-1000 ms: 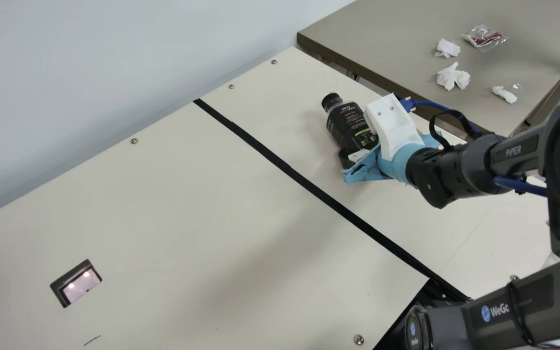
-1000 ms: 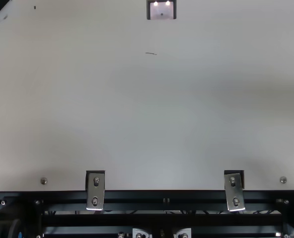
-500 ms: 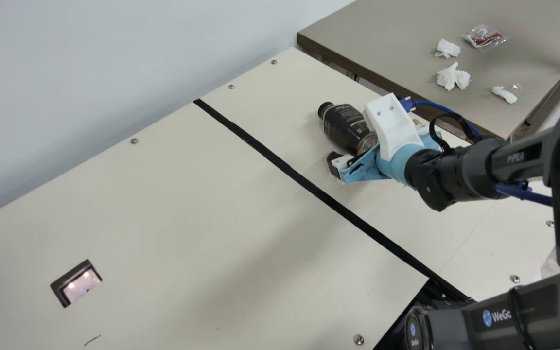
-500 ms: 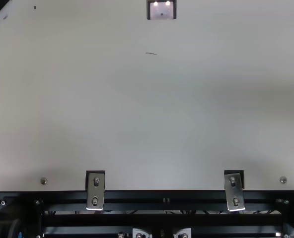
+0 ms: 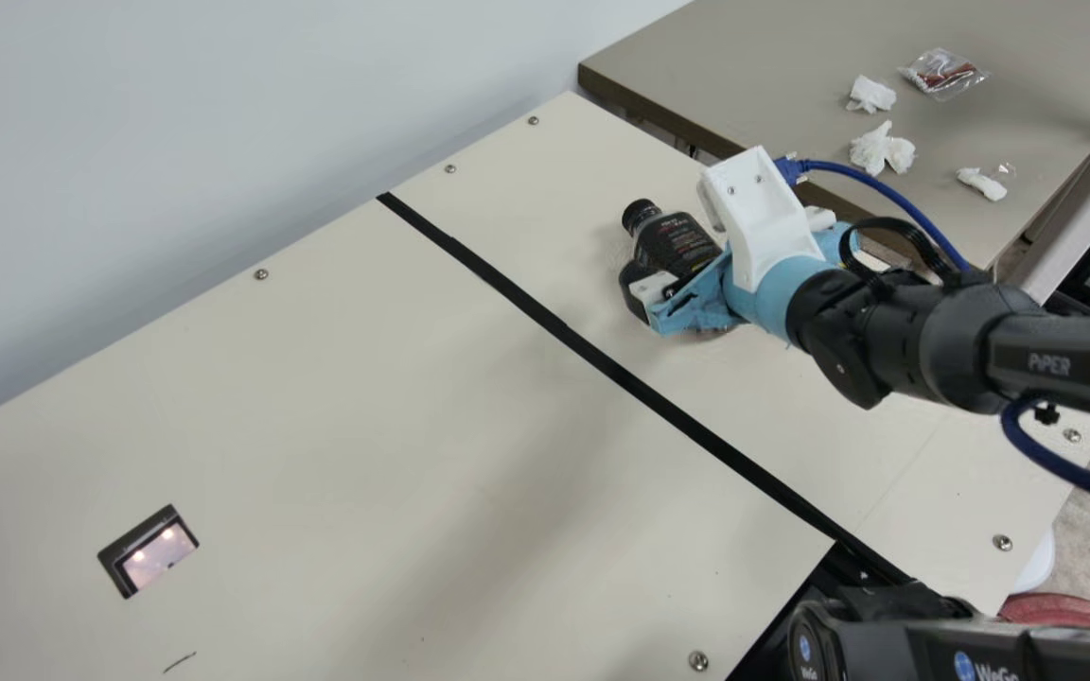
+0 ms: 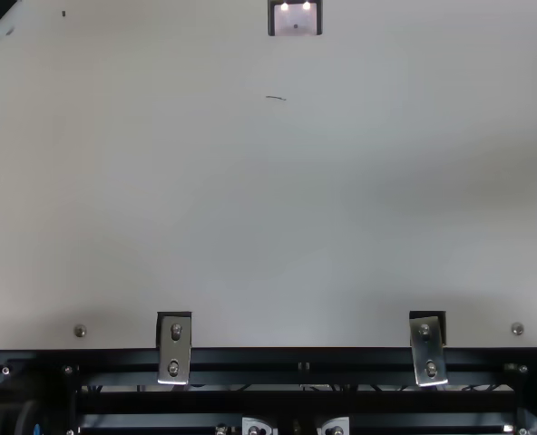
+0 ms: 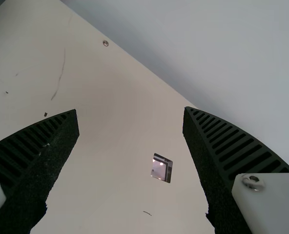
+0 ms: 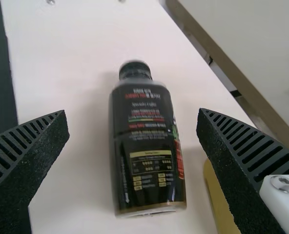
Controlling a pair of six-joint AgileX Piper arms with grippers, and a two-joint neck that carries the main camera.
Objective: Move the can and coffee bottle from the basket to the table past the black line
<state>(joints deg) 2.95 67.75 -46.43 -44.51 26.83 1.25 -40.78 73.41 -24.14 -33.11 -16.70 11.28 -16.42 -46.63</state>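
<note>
Since the right gripper (image 8: pixel 133 113) spread wide, empty like the left gripper (image 7: pixel 130 111), coffee bottle (image 5: pixel 677 241) appears delivered past black line (image 5: pixel 696 431).

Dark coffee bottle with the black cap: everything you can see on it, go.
The dark, plastic-looking coffee bottle has a closed, ridged black cap, short neck, rounded shoulders and black wrap printed white, red and gold. It looks tipped over, cap away from the right pincer, on the far side of the black line. It sits between the spread fingers, gaps both sides; underside contact unclear.
</note>
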